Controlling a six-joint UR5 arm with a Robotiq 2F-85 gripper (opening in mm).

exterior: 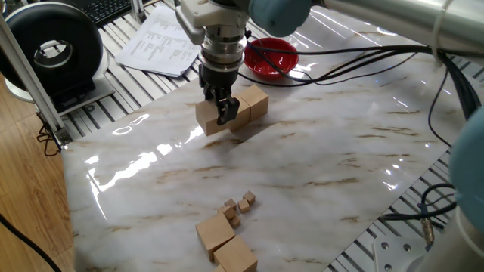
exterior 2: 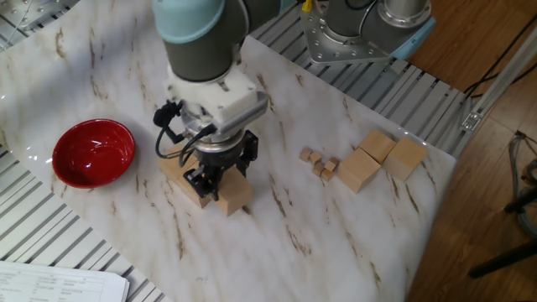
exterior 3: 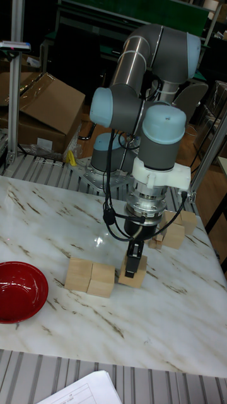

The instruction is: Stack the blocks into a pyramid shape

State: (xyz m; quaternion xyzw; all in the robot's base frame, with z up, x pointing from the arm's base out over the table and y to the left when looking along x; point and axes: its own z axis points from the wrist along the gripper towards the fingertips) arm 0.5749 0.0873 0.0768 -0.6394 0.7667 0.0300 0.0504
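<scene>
I see my arm moving slowly, gripper (exterior 3: 134, 263) clamped on a block (exterior 3: 136, 272) beside two blocks (exterior 3: 90, 278); red bowl (exterior 2: 93, 152) near.

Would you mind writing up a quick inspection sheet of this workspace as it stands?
Surface: glossy marble-pattern tabletop.
Job's things: three large blocks grouped under the arm, all on the table; three more lie apart near the edge. No second tier yet.
Clutter: red bowl, tiny cubes, papers.
Gripper: gripper down at one block; grip not clear.
Cables: black cables run along the arm.
Surroundings: cardboard boxes, black round device.
</scene>
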